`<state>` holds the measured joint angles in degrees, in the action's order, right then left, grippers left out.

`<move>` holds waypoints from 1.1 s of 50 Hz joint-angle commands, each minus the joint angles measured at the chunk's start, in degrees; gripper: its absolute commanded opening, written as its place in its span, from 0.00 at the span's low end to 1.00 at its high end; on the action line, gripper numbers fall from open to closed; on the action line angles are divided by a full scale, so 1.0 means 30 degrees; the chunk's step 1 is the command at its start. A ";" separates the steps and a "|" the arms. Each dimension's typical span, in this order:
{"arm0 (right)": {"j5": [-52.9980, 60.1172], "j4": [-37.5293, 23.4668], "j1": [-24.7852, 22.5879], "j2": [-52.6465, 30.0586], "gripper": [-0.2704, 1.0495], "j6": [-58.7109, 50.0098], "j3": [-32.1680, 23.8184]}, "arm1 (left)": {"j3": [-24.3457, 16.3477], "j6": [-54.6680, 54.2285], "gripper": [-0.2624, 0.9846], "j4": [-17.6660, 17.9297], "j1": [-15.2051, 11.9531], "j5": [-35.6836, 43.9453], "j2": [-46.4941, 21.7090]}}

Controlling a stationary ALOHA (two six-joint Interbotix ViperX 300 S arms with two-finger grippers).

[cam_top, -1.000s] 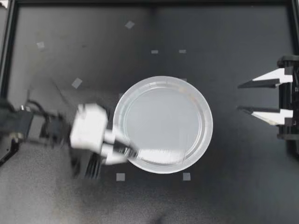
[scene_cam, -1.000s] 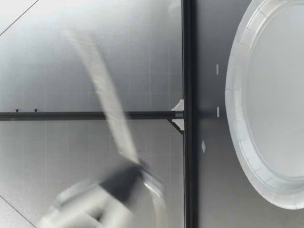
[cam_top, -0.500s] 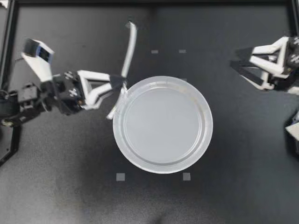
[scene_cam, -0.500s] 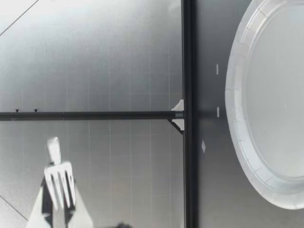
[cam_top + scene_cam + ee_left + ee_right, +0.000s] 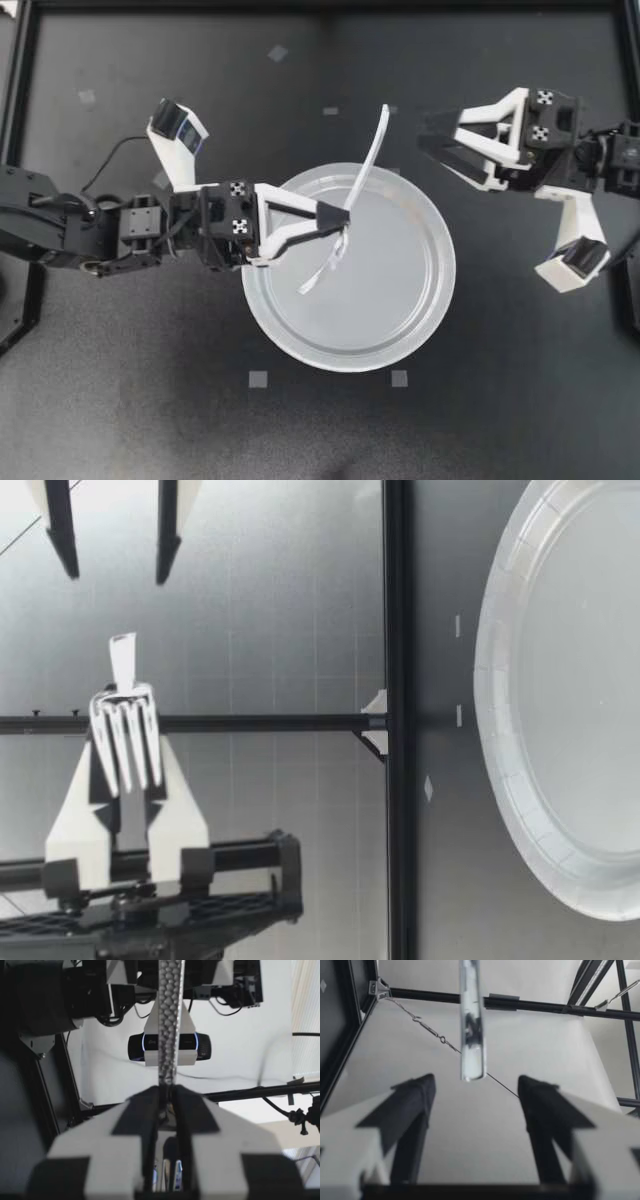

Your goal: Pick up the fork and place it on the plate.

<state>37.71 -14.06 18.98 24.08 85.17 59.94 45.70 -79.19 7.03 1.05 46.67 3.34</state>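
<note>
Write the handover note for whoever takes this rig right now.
Left hand: shut on the shiny silver fork, held in the air, about level, over the white paper plate.
Right hand: open, empty, raised beside the fork's handle end, not touching it.
Done: fork picked up and brought above the plate.
Left: pass it to the right hand, lower it, release it on the plate, withdraw.

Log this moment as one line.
left gripper: shut on fork | fork: held above plate | right gripper: open, fork handle ahead
</note>
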 commanded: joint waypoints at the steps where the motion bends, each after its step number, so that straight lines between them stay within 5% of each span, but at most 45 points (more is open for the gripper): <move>1: 0.0322 0.0088 0.0088 -0.0352 0.70 -0.0059 -0.0615 | -0.0557 -0.0029 0.28 -0.0293 0.0029 0.0176 0.0029; 38: 0.1406 0.0088 -0.0205 -0.2197 0.68 -0.0264 -0.1113 | -0.0791 -0.0352 0.28 -0.0381 0.0029 0.0029 -0.0615; 55: 0.1406 0.0059 -0.0205 -0.2607 0.33 -0.0205 -0.1113 | -0.0791 -0.0352 0.28 -0.0615 0.0000 0.0029 -0.0732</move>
<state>41.40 -14.06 18.72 16.17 84.64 57.83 44.56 -80.42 5.45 1.05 46.58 0.44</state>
